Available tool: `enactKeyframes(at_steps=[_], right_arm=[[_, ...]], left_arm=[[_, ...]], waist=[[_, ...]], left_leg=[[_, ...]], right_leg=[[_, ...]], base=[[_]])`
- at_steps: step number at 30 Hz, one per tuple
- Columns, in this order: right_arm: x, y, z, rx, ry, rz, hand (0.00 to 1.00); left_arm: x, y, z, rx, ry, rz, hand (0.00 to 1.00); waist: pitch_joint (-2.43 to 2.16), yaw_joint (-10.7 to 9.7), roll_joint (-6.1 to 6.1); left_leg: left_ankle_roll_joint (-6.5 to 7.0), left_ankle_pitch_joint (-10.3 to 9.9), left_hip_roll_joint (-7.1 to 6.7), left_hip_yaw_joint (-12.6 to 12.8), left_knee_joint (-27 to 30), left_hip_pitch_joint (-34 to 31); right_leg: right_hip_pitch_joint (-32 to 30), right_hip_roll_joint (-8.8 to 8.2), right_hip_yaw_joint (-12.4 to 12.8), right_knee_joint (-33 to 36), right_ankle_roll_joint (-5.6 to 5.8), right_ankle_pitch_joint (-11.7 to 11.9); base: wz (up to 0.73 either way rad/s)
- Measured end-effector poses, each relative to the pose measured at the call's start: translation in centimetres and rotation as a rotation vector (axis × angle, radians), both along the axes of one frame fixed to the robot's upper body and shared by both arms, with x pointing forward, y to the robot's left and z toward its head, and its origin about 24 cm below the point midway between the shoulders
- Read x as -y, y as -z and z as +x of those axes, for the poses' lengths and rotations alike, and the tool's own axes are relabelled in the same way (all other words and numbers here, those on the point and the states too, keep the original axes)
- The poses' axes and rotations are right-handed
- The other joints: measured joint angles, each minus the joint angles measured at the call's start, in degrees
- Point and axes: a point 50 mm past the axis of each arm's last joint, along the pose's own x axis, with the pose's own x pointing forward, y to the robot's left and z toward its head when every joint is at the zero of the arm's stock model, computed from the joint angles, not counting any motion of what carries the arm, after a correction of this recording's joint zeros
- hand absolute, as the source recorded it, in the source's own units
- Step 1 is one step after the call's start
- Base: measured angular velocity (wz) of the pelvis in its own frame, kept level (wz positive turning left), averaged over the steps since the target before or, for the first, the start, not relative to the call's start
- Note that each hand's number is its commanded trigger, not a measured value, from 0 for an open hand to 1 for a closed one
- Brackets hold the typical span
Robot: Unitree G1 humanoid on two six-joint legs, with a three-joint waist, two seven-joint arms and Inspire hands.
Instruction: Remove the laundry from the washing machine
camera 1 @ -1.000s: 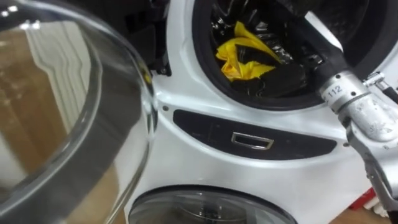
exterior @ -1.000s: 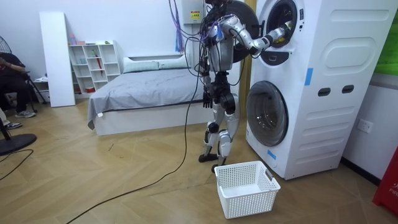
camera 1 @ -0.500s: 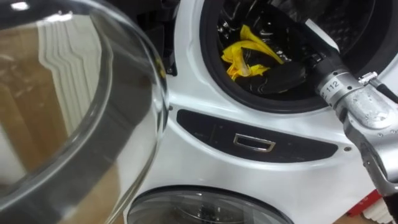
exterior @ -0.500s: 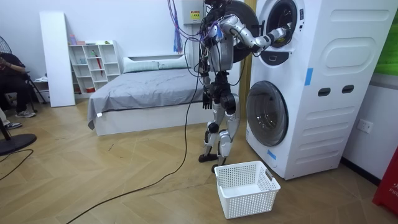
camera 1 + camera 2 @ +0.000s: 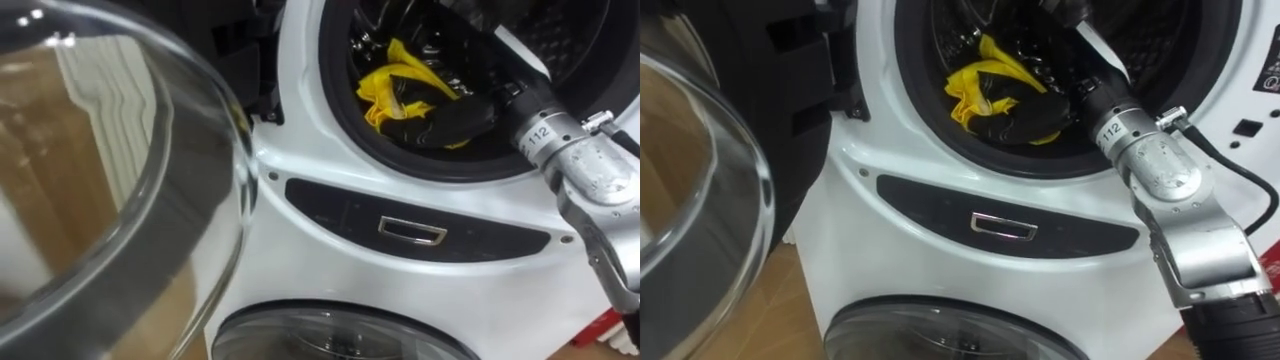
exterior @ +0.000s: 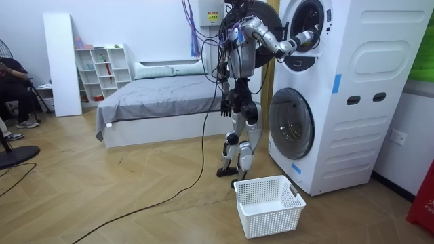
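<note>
Right hand [image 5: 445, 118] has advanced onto yellow cloth [image 5: 385, 88] at the 7 o'clock position in the drum [image 5: 560, 35]. Finger closure cannot be determined, so the grasp is unconfirmed.

r hand [image 5: 452, 118] outstretched, l hand [image 6: 224, 108] hanging

The robot stands at the washing machine [image 6: 339, 95], with the bed [image 6: 156, 95] behind it and a shelf [image 6: 102, 71] beyond the bed, at the room view's left. A basket [image 6: 268, 203] sits on the floor [image 6: 135, 203] before the lower door [image 6: 290, 123]. The upper door [image 5: 120, 180] hangs open at the robot's left. Inside the upper drum [image 5: 560, 35], the right robot hand [image 5: 450, 118] rests against a cloth [image 5: 385, 85].
</note>
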Motion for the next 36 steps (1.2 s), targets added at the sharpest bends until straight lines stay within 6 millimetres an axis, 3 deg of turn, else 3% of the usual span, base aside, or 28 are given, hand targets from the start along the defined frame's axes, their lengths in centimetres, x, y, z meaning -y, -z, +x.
enactKeyframes(at_steps=[4,12,21,24,25,27,33,36], right_arm=[[0.4,-0.3,0.0,0.012,0.021,-0.012,0.0],[1.1,-0.2,-0.1,-0.018,0.027,-0.138,0.0],[1.8,1.7,0.2,-0.199,-0.029,-0.283,0.0],[2.3,2.0,0.8,-0.264,-0.042,-0.287,0.0],[2.5,2.2,0.8,-0.281,-0.04,-0.29,0.07],[2.6,2.2,0.8,-0.294,-0.047,-0.293,1.0],[2.5,2.0,0.7,-0.29,-0.054,-0.311,1.0],[3.2,1.5,0.7,-0.263,-0.002,-0.302,1.0]], left_arm=[[0.1,0.1,-0.6,-0.014,-0.01,-0.004,0.0],[-0.3,-0.1,-0.4,-0.002,-0.048,-0.008,0.0],[-1.0,-0.4,0.9,-0.011,-0.038,0.002,0.0],[-0.9,-0.3,1.4,-0.01,-0.021,-0.001,0.0],[-1.0,-0.4,1.4,-0.015,-0.015,0.002,0.0],[-1.2,-0.4,1.3,-0.033,-0.011,0.009,0.0],[-1.1,-0.4,1.6,-0.046,-0.001,-0.001,0.0],[-1.0,-0.5,2.6,-0.024,0.006,-0.002,0.0]], waist=[[-0.02,-1.02,0.04],[-0.09,-1.09,-0.81],[0.55,-0.78,-4.58],[0.63,0.09,-4.73],[0.64,0.43,-4.66],[0.65,0.62,-4.53],[1.05,0.79,-3.83],[1.09,1.83,-3.62]], left_leg=[[0.05,0.03,-0.31,-0.57,0.19,-0.1],[0.07,0.04,-0.51,-0.57,0.13,-0.09],[0.13,0.06,-0.66,-0.66,-0.06,1.13],[0.47,0.11,-0.83,-0.67,-0.23,1.3],[0.6,0.11,-0.88,-0.63,-0.52,1.43],[0.66,0.11,-0.89,-0.6,-0.6,1.48],[0.79,-0.01,-0.67,-0.56,-0.7,1.68],[0.79,-0.05,-0.57,-0.46,-0.81,1.66]], right_leg=[[0.31,-0.25,-0.28,0.03,0.24,-0.16],[0.4,-0.44,-0.29,-0.01,0.5,-0.35],[1.85,-0.47,-0.6,-0.13,0.62,-0.61],[1.88,-0.53,-0.15,-0.13,0.72,-0.54],[1.98,-0.54,-0.1,-0.11,0.75,-0.51],[2.1,-0.52,-0.09,-0.07,0.77,-0.5],[2.27,-0.22,-0.01,-0.16,0.74,-0.52],[2.09,-0.08,0.14,-0.16,0.68,-0.56]], base=[[0.07],[0.01],[0.02],[-0.04],[0.03],[0.0],[0.0],[0.0]])
